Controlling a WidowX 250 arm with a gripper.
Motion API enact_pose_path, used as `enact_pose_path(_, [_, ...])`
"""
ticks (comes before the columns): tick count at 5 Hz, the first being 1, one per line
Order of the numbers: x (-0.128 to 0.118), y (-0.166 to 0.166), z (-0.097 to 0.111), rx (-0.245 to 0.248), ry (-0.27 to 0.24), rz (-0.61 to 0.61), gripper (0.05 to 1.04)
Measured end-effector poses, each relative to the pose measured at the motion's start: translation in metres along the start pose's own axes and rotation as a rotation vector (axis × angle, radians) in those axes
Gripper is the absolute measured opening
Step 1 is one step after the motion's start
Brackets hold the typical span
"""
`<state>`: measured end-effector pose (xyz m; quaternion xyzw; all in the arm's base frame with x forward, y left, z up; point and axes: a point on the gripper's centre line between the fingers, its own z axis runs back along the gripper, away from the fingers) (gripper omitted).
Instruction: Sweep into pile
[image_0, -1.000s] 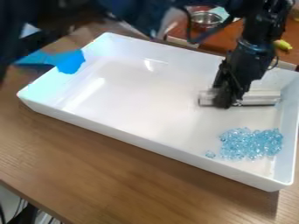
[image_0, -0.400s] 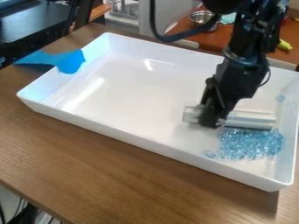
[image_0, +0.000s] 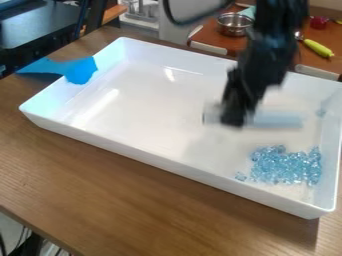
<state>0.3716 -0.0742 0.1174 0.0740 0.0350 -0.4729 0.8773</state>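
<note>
My gripper (image_0: 234, 119) hangs over the right half of the white tray (image_0: 179, 164), shut on a pale metallic cylinder (image_0: 275, 119) that lies crosswise and sticks out on both sides of it. Below the cylinder, near the tray's front right corner, the clear blue beads (image_0: 286, 166) form a cluster, with one or two at its left edge. A gap of bare tray separates cylinder and cluster. Another bluish bit (image_0: 320, 112) sits by the right wall.
A blue piece (image_0: 79, 70) hangs over the tray's left wall. The wooden table (image_0: 120, 195) runs along the tray's front. Behind stand a metal bowl (image_0: 234, 24) and a yellow-green toy (image_0: 318, 48) on a brown surface.
The gripper and cylinder came down the tray to the beads' upper edge, then moved back up and slightly left. A bluish bit came into view by the right wall.
</note>
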Motion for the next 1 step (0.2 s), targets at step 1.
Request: enact_pose_path(1, [-0.032, 0.032, 0.0045, -0.03, 0.03, 0.161, 0.381])
